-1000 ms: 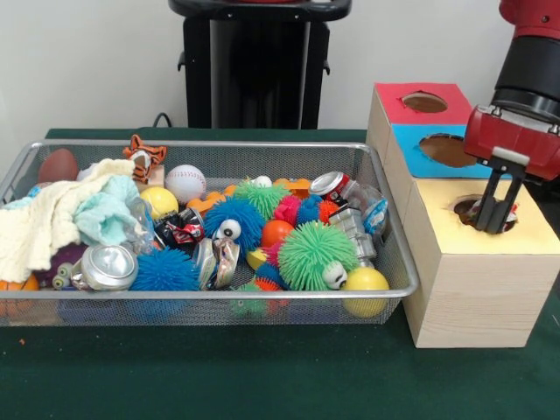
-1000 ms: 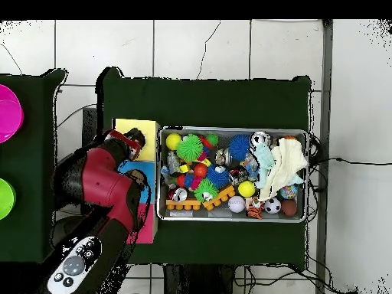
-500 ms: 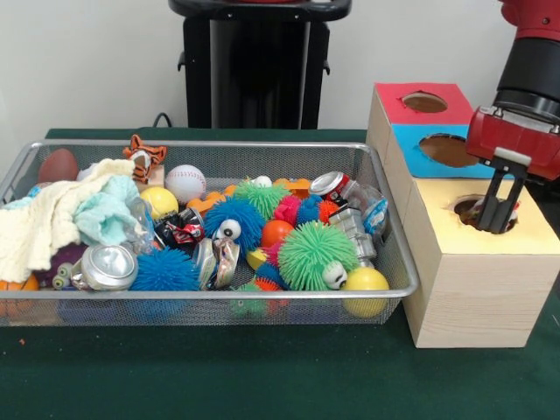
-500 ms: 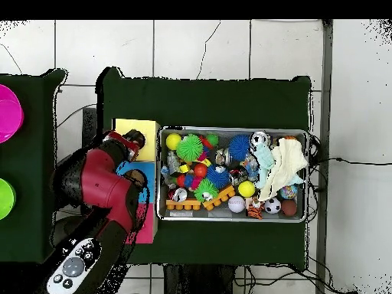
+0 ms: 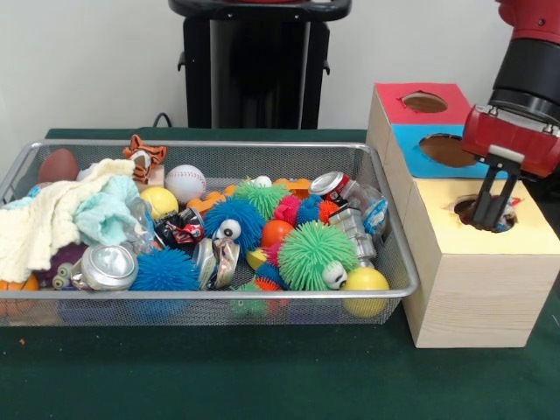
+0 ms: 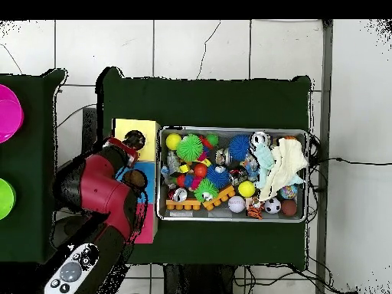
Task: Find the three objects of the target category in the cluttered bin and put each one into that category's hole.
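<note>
Green cloth covers the bench, with a pale wall behind it and white floor tiles around it in the overhead view.

At the right of the front view the gripper hangs over the hole in the yellow top of the nearest wooden box. Its dark fingers reach down to the hole's mouth; whether they are parted or pressed together cannot be told, and something small and reddish shows just beside them at the rim, too unclear to name. Above them sits the red wrist block and the black and red arm, climbing out of the upper right corner.

Behind the yellow section, further up the frame, come the blue-topped section and the red-topped section, each with its own round hole.

Left of the boxes and touching them, the wire-mesh bin fills the middle of the frame. Inside lie a green spiky ball, a blue spiky ball, a yellow ball, a baseball, crushed cans, a toy tiger and a pale cloth heaped at the left end.
</note>
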